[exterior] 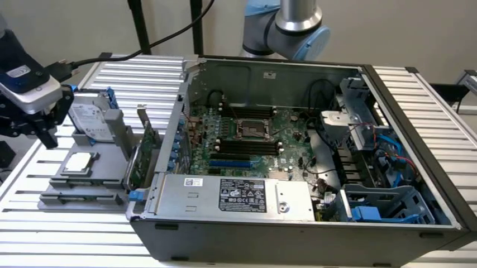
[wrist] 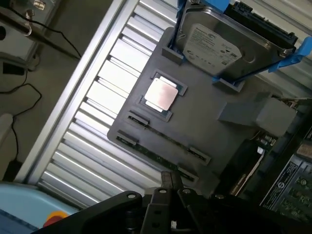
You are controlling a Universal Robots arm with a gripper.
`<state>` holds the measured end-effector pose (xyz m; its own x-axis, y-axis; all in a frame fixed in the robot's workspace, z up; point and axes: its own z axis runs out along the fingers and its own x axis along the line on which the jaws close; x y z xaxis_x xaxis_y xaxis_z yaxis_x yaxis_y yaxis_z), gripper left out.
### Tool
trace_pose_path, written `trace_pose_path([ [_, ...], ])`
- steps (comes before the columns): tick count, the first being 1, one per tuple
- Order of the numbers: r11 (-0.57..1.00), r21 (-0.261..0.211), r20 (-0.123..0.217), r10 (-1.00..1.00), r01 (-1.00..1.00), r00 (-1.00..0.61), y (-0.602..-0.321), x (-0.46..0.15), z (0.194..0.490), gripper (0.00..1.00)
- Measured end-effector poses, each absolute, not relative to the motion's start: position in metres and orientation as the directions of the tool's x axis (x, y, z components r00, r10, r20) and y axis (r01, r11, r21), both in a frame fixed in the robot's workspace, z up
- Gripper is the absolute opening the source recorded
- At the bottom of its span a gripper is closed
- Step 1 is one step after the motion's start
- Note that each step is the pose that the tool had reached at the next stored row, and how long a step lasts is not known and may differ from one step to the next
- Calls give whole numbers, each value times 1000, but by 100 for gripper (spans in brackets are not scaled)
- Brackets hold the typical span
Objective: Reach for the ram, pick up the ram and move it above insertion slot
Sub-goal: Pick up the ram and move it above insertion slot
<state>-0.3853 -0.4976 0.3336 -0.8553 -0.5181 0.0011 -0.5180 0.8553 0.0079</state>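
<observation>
The ram (wrist: 156, 155) is a thin green stick standing on edge in a slot of the grey holder (wrist: 204, 124), below the silver processor chip (wrist: 161, 94). My gripper (wrist: 168, 179) hovers above the holder's near edge, close to the ram's end and not touching it. In the exterior view my gripper (exterior: 44, 133) hangs at the left, above and beside the grey holder (exterior: 75, 187). The black memory slots (exterior: 246, 147) lie on the motherboard inside the open computer case (exterior: 298, 223), well to the exterior view's right of the gripper.
A silver hard drive with blue rails (exterior: 89, 120) stands at the holder's back. A taller green expansion card (exterior: 144, 151) stands between the holder and the case wall. The power supply (exterior: 238, 195) sits at the case front. A ribbed metal table (exterior: 44, 234) lies underneath.
</observation>
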Motion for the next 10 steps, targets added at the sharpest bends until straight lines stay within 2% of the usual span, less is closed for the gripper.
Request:
trace_pose_path([
  [10,747,8,1,-664,-664,-747,-498,-385,333,11],
])
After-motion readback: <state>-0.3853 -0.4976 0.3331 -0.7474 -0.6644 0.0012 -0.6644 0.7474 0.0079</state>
